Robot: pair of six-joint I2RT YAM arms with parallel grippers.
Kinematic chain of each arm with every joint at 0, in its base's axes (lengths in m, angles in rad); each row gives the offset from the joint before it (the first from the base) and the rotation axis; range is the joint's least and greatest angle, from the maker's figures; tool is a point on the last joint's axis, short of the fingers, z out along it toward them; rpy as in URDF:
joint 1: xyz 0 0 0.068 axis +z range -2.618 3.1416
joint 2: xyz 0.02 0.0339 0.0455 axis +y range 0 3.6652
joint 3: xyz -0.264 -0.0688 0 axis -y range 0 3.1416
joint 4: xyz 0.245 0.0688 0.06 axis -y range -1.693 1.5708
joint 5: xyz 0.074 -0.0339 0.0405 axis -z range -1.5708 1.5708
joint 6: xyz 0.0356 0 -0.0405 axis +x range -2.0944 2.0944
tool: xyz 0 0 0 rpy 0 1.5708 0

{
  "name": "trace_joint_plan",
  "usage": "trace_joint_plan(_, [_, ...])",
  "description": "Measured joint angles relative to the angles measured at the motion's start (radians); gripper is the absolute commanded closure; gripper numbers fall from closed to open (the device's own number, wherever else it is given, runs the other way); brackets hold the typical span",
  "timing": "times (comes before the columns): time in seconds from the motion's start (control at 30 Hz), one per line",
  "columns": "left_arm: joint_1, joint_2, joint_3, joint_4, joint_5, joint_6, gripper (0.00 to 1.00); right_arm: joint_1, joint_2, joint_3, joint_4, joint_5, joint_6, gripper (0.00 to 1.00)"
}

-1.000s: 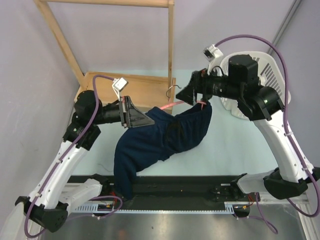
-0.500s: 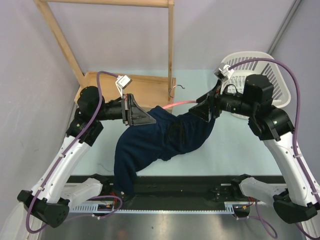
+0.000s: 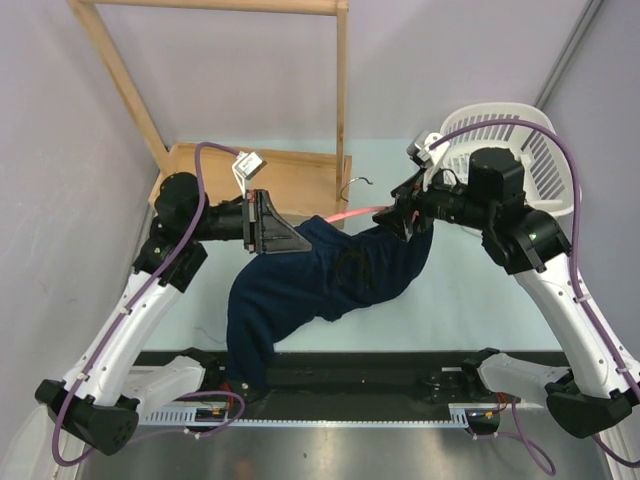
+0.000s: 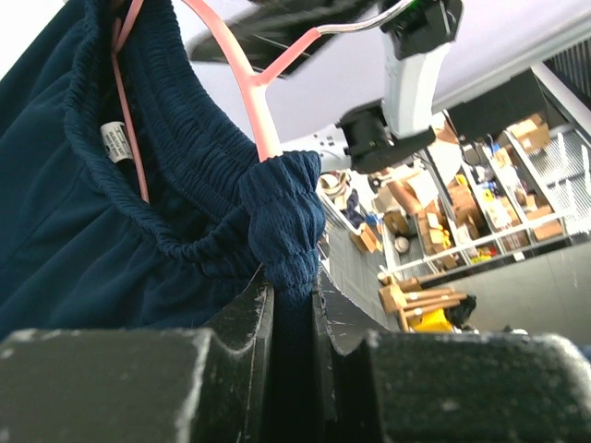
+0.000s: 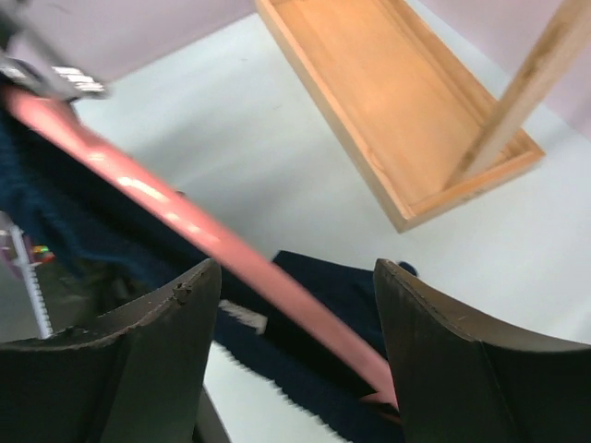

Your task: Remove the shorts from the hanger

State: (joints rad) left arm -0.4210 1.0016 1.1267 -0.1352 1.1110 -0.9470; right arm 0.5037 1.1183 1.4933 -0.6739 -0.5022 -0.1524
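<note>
A pale blue-green table (image 3: 480, 300) is enclosed by plain lavender-grey walls (image 3: 230, 80). Counted, largest first: one light wooden rack (image 3: 341, 90) on a tray base (image 3: 300, 180), one white slatted basket (image 3: 545, 140) at far right, one pair of navy shorts (image 3: 320, 280), one pink hanger (image 3: 355, 212). The shorts are held above the table, with the waistband still on the hanger and one leg trailing toward the near edge; the left gripper (image 4: 291, 309) is clamped on the waistband, and the right gripper (image 5: 295, 277) is spread wide with the hanger's arm between its fingers.
</note>
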Motion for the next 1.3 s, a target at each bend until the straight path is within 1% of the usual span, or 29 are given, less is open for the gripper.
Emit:
trace_joint_plan(0.13, [0.0, 0.002, 0.0, 0.007, 0.014, -0.003, 1.0, 0.005, 0.0, -0.014, 0.015, 0.069, -0.031, 0.27])
trace_joint_plan(0.27, [0.0, 0.015, 0.0, 0.021, 0.013, -0.003, 1.0, 0.008, 0.004, -0.014, 0.021, 0.081, -0.054, 0.33])
trace_joint_plan(0.3, [0.0, 0.019, 0.0, 0.022, 0.014, -0.003, 1.0, 0.008, 0.007, -0.016, 0.023, 0.08, -0.06, 0.36])
trace_joint_plan(0.33, [0.0, 0.024, 0.0, 0.022, 0.013, -0.003, 1.0, 0.01, 0.011, -0.021, 0.026, 0.078, -0.065, 0.45])
trace_joint_plan(0.43, [0.001, 0.045, 0.003, 0.021, 0.011, -0.003, 1.0, 0.013, 0.027, -0.037, 0.034, 0.05, -0.093, 0.55])
trace_joint_plan(0.47, [0.002, 0.052, 0.005, 0.021, 0.011, -0.003, 1.0, 0.014, 0.032, -0.04, 0.036, 0.042, -0.101, 0.63])
trace_joint_plan(0.53, [0.005, 0.07, 0.016, 0.013, 0.003, -0.005, 1.0, 0.017, 0.05, -0.043, 0.042, 0.039, -0.13, 0.72])
trace_joint_plan(0.57, [0.01, 0.077, 0.021, 0.005, -0.002, -0.004, 1.0, 0.017, 0.056, -0.046, 0.045, 0.041, -0.141, 0.82])
trace_joint_plan(0.6, [0.015, 0.087, 0.031, -0.013, -0.008, -0.004, 0.97, 0.016, 0.062, -0.047, 0.048, 0.043, -0.16, 0.85])
trace_joint_plan(0.63, [0.019, 0.098, 0.046, -0.037, -0.017, -0.001, 0.93, 0.016, 0.067, -0.051, 0.05, 0.046, -0.195, 0.94])
trace_joint_plan(0.7, [0.026, 0.122, 0.087, -0.109, -0.038, 0.014, 0.8, 0.016, 0.068, -0.058, 0.05, 0.048, -0.244, 1.0])
trace_joint_plan(0.77, [0.029, 0.148, 0.146, -0.204, -0.065, 0.053, 0.63, 0.016, 0.067, -0.064, 0.043, 0.049, -0.299, 1.0])
trace_joint_plan(0.83, [0.029, 0.168, 0.21, -0.291, -0.095, 0.13, 0.53, 0.018, 0.067, -0.067, 0.04, 0.05, -0.325, 1.0])
trace_joint_plan(0.87, [0.028, 0.174, 0.238, -0.312, -0.116, 0.164, 0.44, 0.019, 0.067, -0.07, 0.036, 0.049, -0.327, 1.0])
trace_joint_plan(0.97, [0.025, 0.18, 0.34, -0.38, -0.196, 0.277, 0.31, 0.029, 0.067, -0.073, 0.035, 0.043, -0.314, 1.0])
trace_joint_plan(1.03, [0.02, 0.179, 0.406, -0.427, -0.262, 0.356, 0.26, 0.032, 0.063, -0.073, 0.035, 0.05, -0.31, 1.0])
trace_joint_plan(1.07, [0.017, 0.179, 0.433, -0.446, -0.302, 0.393, 0.21, 0.034, 0.06, -0.073, 0.036, 0.056, -0.307, 1.0])
trace_joint_plan(1.17, [0.011, 0.174, 0.485, -0.49, -0.396, 0.465, 0.18, 0.044, 0.054, -0.073, 0.036, 0.092, -0.307, 1.0])
trace_joint_plan(1.2, [0.008, 0.167, 0.495, -0.507, -0.445, 0.491, 0.18, 0.048, 0.053, -0.073, 0.036, 0.116, -0.306, 1.0])
trace_joint_plan(1.3, [0.008, 0.147, 0.499, -0.518, -0.512, 0.514, 0.19, 0.053, 0.05, -0.073, 0.036, 0.151, -0.305, 1.0])
